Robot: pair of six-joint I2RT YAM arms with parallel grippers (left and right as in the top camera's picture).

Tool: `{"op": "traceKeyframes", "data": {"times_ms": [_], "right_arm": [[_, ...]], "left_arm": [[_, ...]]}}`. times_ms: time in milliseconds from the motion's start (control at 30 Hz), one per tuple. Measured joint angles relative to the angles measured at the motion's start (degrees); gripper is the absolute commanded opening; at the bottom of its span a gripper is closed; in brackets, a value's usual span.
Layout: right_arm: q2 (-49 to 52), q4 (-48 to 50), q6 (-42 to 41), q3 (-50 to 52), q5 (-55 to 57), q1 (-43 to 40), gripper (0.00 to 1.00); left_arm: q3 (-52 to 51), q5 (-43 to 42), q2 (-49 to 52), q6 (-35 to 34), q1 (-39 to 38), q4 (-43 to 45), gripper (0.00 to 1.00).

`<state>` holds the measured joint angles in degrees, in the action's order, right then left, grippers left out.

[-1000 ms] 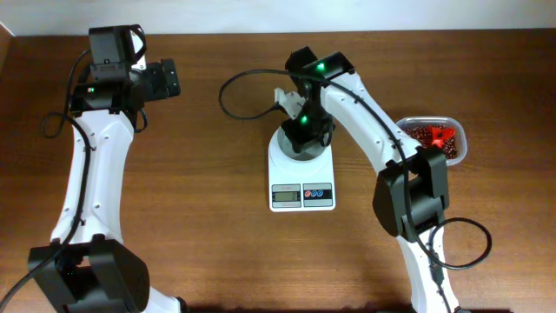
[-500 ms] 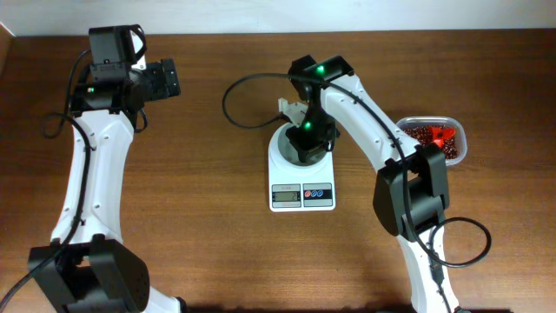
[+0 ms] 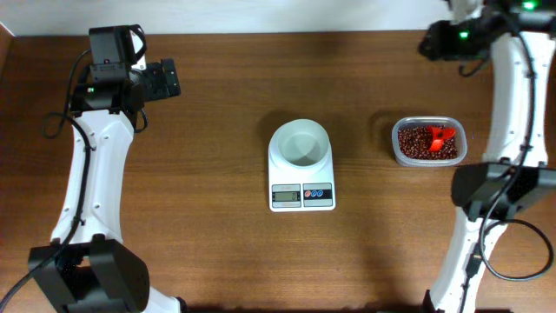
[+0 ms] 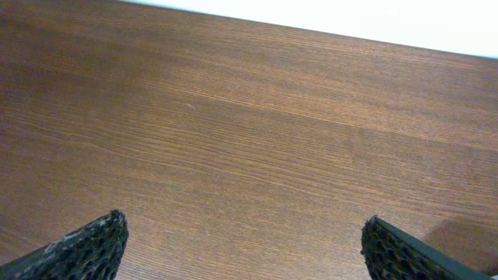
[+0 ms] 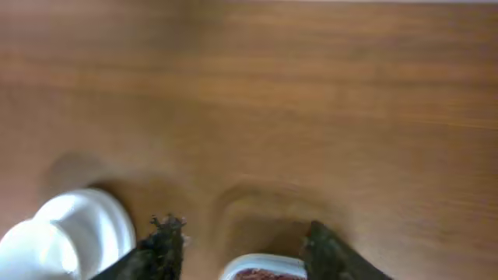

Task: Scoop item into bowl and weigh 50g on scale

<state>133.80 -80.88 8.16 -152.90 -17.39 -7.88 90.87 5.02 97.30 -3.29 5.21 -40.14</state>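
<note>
The white bowl (image 3: 300,143) sits on the white scale (image 3: 301,193) at mid-table, its inside pale and bare. The reddish-brown beans (image 3: 419,144) fill a clear tub (image 3: 397,149) to the right, with an orange-red scoop (image 3: 441,135) lying in them. My right gripper (image 3: 432,43) hangs high at the back right, far from the bowl. In the right wrist view it (image 5: 243,241) is open with nothing between its fingers, above the tub rim (image 5: 261,266), and the bowl (image 5: 93,222) shows at lower left. My left gripper (image 3: 165,78) (image 4: 245,257) is open over bare wood.
The brown wooden table (image 3: 208,243) carries the tub and the scale about a hand's width apart. The table's back edge (image 4: 311,29) runs close behind the left gripper. Both arm bases stand at the front corners.
My right gripper has let go at the bowl on the scale, opened, and swung up to the back right corner. The bowl stays on the scale. The left arm has not moved.
</note>
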Motion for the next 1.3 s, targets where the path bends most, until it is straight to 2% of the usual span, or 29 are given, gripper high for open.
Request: {"op": "traceKeyframes", "data": {"times_ms": [67,200,300,333,367,467,600,633,767,867,933,1067,1300], "right_arm": [[0.0,2.1,-0.07,0.0,0.0,-2.23,0.61],[0.0,5.73,-0.26,0.0,-0.02,-3.34,0.63],[0.0,6.21,-0.24,0.0,-0.02,-3.34,0.64],[0.0,6.23,-0.24,0.0,-0.02,-3.34,0.63],[0.0,6.19,-0.24,0.0,-0.02,-3.34,0.64],[0.0,6.23,-0.26,0.0,-0.02,-3.72,0.64],[0.0,6.19,-0.24,0.0,-0.02,-5.51,0.63],[0.0,6.25,-0.26,0.0,-0.02,-5.92,0.64],[0.0,5.99,-0.22,0.0,-0.02,-6.38,0.64],[0.0,5.77,-0.24,0.0,-0.02,-6.38,0.64],[0.0,5.42,-0.24,0.0,-0.04,-6.38,0.64],[0.0,5.18,-0.24,0.0,-0.28,-6.38,0.64],[0.0,5.14,-0.22,0.0,-0.72,-6.38,0.64]], "left_arm": [[0.0,0.0,0.0,0.0,0.0,0.0,0.99],[0.0,-0.68,0.0,0.0,0.0,0.07,0.99],[0.02,-12.17,0.0,-0.04,-0.15,1.33,0.99],[0.22,-15.98,0.0,0.04,-1.01,-0.66,0.99],[0.31,-18.82,0.0,0.5,-2.64,-3.58,0.99],[0.44,-24.5,0.09,6.88,-14.91,-12.66,0.99],[0.48,-26.69,0.11,15.5,-27.17,-16.13,0.99],[0.57,-25.86,0.11,18.51,-28.87,-18.32,0.99],[3.48,-21.53,0.52,22.86,-31.56,-29.94,0.99],[16.41,-16.44,1.38,23.93,-31.65,-43.45,0.99],[20.46,-14.56,1.16,24.48,-32.59,-48.35,0.99],[20.76,-6.62,2.69,25.03,-37.62,-49.11,0.99],[19.04,0.15,2.84,25.09,-36.57,-46.01,0.99]]}}
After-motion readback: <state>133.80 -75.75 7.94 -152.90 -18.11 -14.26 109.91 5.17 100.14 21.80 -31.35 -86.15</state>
